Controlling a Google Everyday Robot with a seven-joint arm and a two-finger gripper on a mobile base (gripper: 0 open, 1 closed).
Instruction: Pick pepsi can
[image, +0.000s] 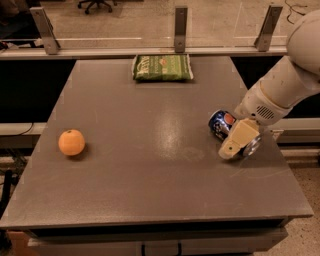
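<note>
The pepsi can (222, 123) lies on its side near the right edge of the grey table (150, 170); its blue body with the round logo faces left and its silver end (253, 147) points to the front right. My gripper (235, 144) comes down from the white arm at the right and lies across the middle of the can, its cream tip touching or almost touching the table just in front of the can. Part of the can is hidden behind the gripper.
An orange (71, 142) sits at the left of the table. A green snack bag (162, 67) lies at the back middle. A rail with metal posts (181, 22) runs behind the table. The table's right edge is just beyond the can.
</note>
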